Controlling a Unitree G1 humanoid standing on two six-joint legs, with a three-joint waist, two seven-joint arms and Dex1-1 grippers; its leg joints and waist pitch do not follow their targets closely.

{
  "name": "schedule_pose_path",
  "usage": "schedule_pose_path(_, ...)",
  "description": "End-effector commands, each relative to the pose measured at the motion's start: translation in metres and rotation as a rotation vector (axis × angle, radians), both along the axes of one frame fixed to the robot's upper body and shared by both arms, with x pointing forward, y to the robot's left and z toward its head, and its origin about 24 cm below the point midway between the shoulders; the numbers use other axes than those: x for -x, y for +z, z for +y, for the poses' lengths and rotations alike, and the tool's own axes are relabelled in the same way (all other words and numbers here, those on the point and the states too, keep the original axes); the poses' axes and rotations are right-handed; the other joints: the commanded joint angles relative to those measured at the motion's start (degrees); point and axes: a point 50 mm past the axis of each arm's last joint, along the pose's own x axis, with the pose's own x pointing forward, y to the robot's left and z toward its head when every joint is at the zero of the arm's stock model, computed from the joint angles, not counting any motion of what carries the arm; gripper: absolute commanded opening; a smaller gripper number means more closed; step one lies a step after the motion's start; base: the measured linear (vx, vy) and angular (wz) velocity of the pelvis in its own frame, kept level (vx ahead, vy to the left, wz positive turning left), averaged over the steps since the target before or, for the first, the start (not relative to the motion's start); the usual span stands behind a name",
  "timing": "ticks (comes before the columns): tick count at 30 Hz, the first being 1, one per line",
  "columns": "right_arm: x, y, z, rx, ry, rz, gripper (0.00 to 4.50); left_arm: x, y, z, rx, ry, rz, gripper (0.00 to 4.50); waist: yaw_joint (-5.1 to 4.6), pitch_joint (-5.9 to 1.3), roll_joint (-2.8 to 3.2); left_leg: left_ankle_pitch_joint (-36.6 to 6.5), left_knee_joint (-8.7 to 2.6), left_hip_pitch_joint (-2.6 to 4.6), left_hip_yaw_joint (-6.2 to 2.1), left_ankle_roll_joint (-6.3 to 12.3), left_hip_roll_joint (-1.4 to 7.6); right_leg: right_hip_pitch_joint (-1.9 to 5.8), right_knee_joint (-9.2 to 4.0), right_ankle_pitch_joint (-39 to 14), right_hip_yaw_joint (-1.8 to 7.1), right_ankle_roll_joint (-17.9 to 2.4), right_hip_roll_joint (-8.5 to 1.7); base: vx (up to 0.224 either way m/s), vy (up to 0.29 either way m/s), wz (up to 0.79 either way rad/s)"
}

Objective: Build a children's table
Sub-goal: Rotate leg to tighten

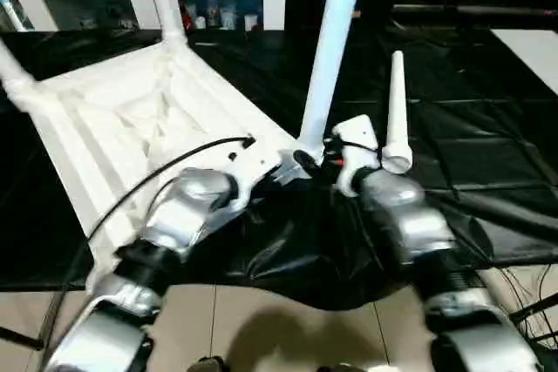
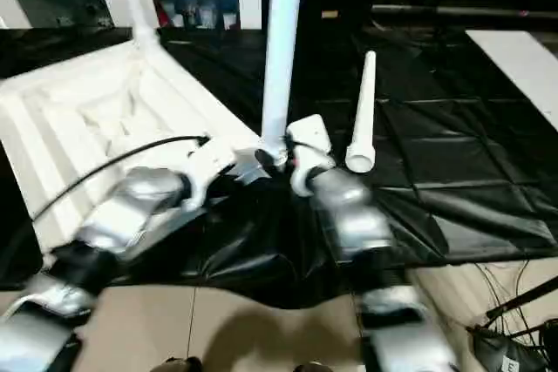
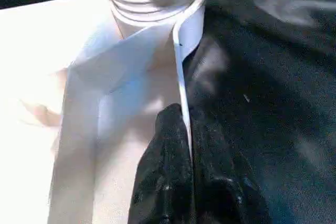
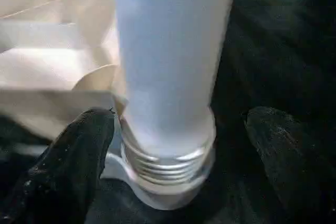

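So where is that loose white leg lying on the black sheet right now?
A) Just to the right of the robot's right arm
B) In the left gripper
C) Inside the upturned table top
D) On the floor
A: the loose leg lies on the black sheet, just right of the right gripper, apart from the table top.
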Motion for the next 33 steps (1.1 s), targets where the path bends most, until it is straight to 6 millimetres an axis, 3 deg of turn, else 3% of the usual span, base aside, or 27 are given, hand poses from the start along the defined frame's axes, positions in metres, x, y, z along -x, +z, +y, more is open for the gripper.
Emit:
schedule_pose_path(1, 0.006, 0.004, -0.005, 0.015, 0.109, -0.017, 4.40, 0.015, -0.004, -0.005, 0.039, -0.155, 0.022, 0.00, 0.20, -3.77, -0.48, -6.8, -2.35, 0.58, 0.11, 4.16, 0.87, 2.97, -3.51, 0.3, 1.95, -12.8, -2.65, 0.000, 0.000, 0.00)
schedule_pose_path(8, 0.026, 0.000, -0.007, 0.070, 0.387, 0.010, 4.40, 0.030, 0.001, 0.004, 0.046, -0.292, 0.073, 0.00, 0.32, -3.98, -0.36, -5.6, -1.87, 1.06, 0.40, 6.28, 1.09, 2.84, -2.70, 6.1, 1.94, -16.0, -2.35, 0.000, 0.000, 0.00)
schedule_pose_path(15, 0.030, -0.008, -0.005, 0.116, 0.487, 0.037, 4.40, 0.036, 0.003, 0.006, 0.060, -0.333, 0.090, 0.00, 0.52, -3.85, -0.63, -7.2, -1.88, 0.98, 0.48, 5.46, 1.20, 2.81, -2.92, 0.6, 2.00, -15.3, -2.78, 0.000, 0.000, 0.00)
schedule_pose_path(20, 0.029, -0.007, -0.002, 0.095, 0.504, 0.028, 4.40, 0.035, 0.003, 0.007, 0.059, -0.327, 0.089, 0.00, 0.56, -4.21, -0.92, -5.7, -1.58, 0.81, 0.44, 5.70, 1.07, 3.06, -2.54, 1.8, 1.99, -15.2, -2.79, 0.000, 0.000, 0.00)
schedule_pose_path(25, 0.028, -0.008, -0.001, 0.089, 0.511, 0.023, 4.01, 0.035, 0.003, 0.007, 0.058, -0.322, 0.089, 0.00, 0.68, -4.46, -0.91, -3.7, -1.26, 0.76, 0.47, 6.96, 0.97, 3.14, -2.16, 4.5, 1.94, -15.6, -2.71, 0.000, 0.000, 0.00)
schedule_pose_path(27, 0.027, -0.008, -0.001, 0.086, 0.510, 0.022, 3.67, 0.034, 0.003, 0.007, 0.057, -0.321, 0.088, 0.00, 0.68, -4.54, -0.96, -3.3, -1.18, 0.72, 0.46, 7.13, 0.93, 3.21, -2.08, 5.1, 1.92, -15.8, -2.69, 0.000, 0.000, 0.00)
schedule_pose_path(33, 0.026, -0.008, 0.000, 0.073, 0.511, 0.013, 3.20, 0.034, 0.003, 0.009, 0.049, -0.317, 0.092, 0.00, 0.72, -4.51, -0.85, -3.7, -1.09, 0.74, 0.44, 7.15, 0.95, 3.18, -2.04, 4.5, 1.88, -16.1, -2.66, 0.000, 0.000, 0.00)
